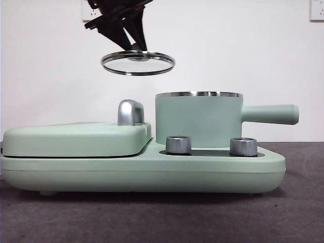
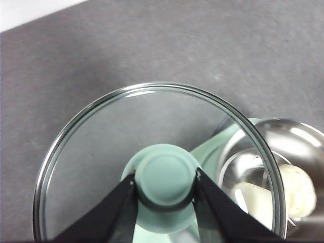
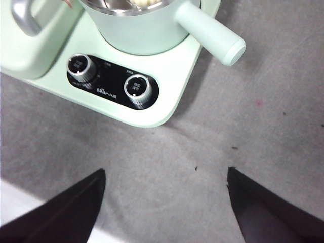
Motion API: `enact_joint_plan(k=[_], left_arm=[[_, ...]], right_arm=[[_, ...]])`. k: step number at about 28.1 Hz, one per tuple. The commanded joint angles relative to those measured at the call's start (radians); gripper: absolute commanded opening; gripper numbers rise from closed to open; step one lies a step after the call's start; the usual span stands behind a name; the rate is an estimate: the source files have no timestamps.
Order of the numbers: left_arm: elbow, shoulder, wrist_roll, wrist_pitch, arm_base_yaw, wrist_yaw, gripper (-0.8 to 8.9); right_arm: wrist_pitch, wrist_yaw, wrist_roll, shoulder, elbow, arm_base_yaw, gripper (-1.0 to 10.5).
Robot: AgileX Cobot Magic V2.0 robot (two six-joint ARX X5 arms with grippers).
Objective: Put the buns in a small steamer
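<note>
The left gripper (image 2: 166, 183) pinches the green knob (image 2: 167, 178) of the glass lid (image 1: 137, 63), holding it in the air. Below and beside it stands the small steamer (image 1: 198, 119), open, with both buns (image 2: 298, 190) inside. The lid looks stiff, fragile and probably slippery; the knob is the safe hold. The right gripper (image 3: 164, 197) waits, spread.

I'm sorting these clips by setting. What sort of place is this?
Probably a lab test bench, not a kitchen: a breakfast cooker alone on a grey mat, a bare white wall, the left end effector holding the lid.
</note>
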Motion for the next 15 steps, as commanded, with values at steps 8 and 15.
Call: enact_joint_plan(k=[8, 15], left_arm=[[0.041, 0.011, 0.051, 0.008, -0.131, 0.073, 0.55], [-0.050, 0.011, 0.076, 0.051, -0.195, 0.158, 0.11]], right_arm=[[0.069, 0.000, 0.014, -0.341, -0.121, 0.006, 3.8], [0.071, 0.001, 0.014, -0.365, -0.121, 0.006, 3.8]])
